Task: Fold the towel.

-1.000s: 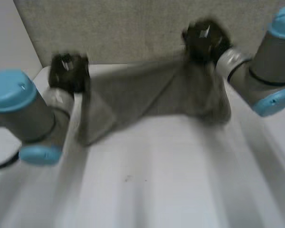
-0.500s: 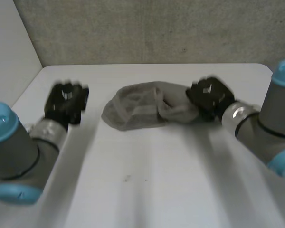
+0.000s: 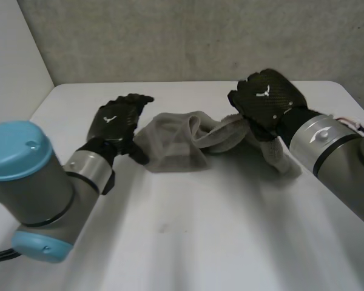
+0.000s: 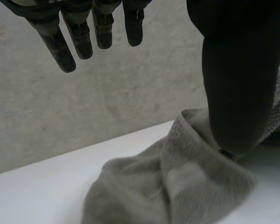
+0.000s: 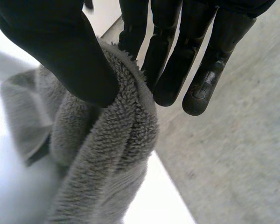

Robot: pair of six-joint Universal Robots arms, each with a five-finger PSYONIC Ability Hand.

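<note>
Reaching in from the left of the head view, the left hand (image 3: 117, 123) is at the left edge of the towel (image 3: 173, 144). Its fingers (image 4: 60, 46) are straight and stand well apart from the thumb, and they hold nothing. In the left wrist view the thumb tip seems to touch the cloth. The towel is grey and lies bunched in a heap on the white counter (image 3: 200, 230), between the two hands. Its right end is raised off the counter and goes up into the right hand (image 3: 266, 102). In the right wrist view this hand is clamped on the towel: a thick fold is pinched between the thumb and the fingers (image 5: 172, 60). Some cloth hangs below the right wrist. A grey wall (image 3: 188, 36) stands behind the counter.
</note>
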